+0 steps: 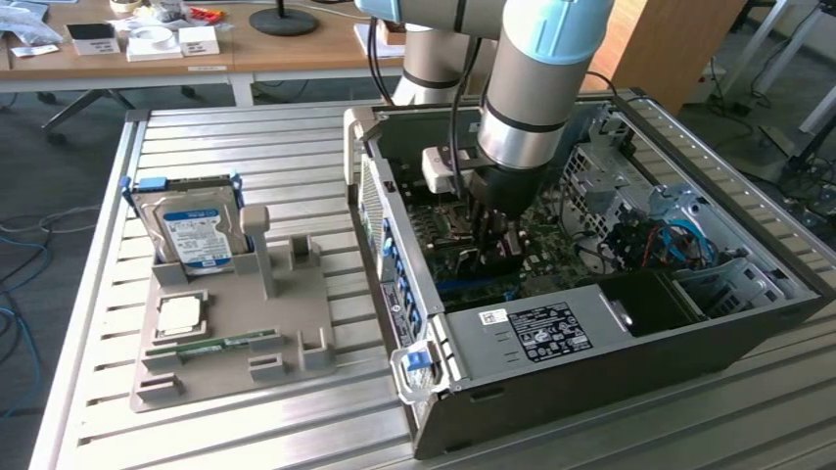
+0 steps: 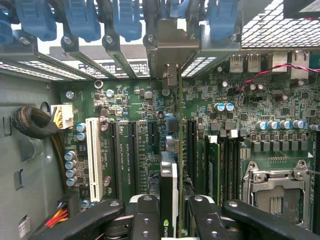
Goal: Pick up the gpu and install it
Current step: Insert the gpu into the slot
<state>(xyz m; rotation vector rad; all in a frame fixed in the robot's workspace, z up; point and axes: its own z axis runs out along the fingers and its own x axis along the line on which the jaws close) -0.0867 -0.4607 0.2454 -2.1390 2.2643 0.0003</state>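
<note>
While the gripper (image 2: 168, 220) pinches the gpu (image 2: 168, 192) edge-on between its fingers (image 2: 145, 217), the card hangs just above the motherboard (image 2: 150, 107) inside the open computer case (image 1: 731, 343). Seating it well likely means keeping it square to the black expansion slot (image 2: 191, 150), its metal bracket (image 2: 170, 47) meeting the rear opening.

Exterior high, angled onto open case (image 1: 562, 323); wrist close above its motherboard (image 2: 150, 125)
</note>
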